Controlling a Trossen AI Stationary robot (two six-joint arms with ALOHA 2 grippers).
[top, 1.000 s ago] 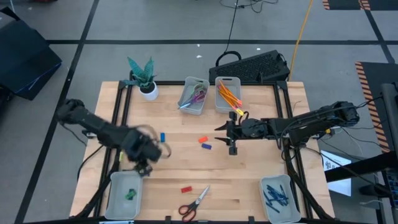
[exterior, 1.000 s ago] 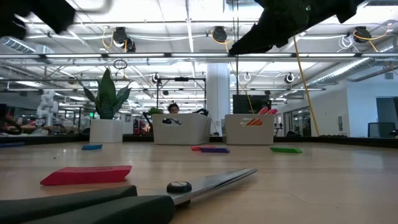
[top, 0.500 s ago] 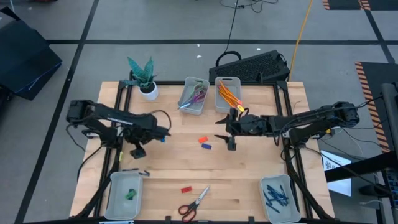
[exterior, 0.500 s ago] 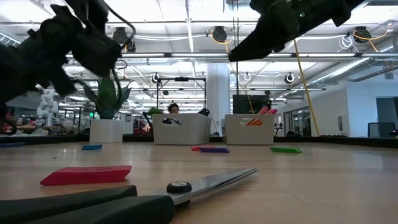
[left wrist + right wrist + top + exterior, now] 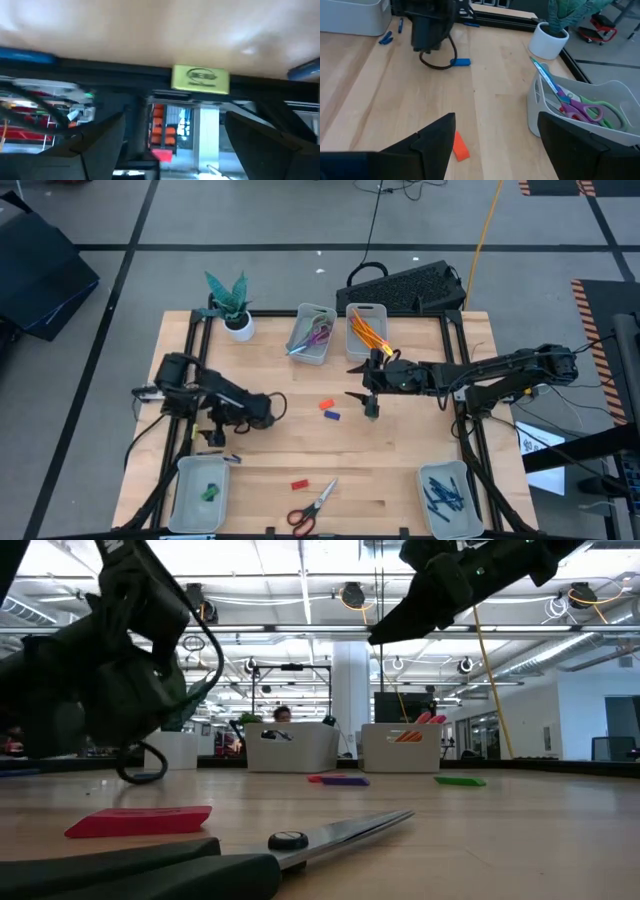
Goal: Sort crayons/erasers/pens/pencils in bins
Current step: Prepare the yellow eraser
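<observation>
My left gripper [image 5: 215,430] [image 5: 180,145] hangs open and low over the table's left part, facing the left edge frame, holding nothing. A blue eraser [image 5: 460,62] lies flat just behind it. Two short blue crayons [image 5: 230,458] [image 5: 385,37] lie by the near-left bin [image 5: 200,492], which holds a green eraser. My right gripper [image 5: 360,388] [image 5: 507,150] is open above the table's middle. An orange-red eraser [image 5: 326,404] [image 5: 460,147] and a purple piece [image 5: 334,415] lie below it. Pencils fill a far bin [image 5: 367,330]; pens fill the near-right bin [image 5: 447,498].
A red eraser [image 5: 298,484] [image 5: 140,820] and red-handled scissors [image 5: 312,507] lie near the front edge. A second far bin [image 5: 312,335] holds scissors. A white plant pot [image 5: 238,325] stands far left, and a keyboard [image 5: 405,285] sits beyond the far edge.
My left arm has swung around over the table's left part and come down low, now covering the blue eraser from above. My right gripper has drifted slightly toward the far edge, staying open.
</observation>
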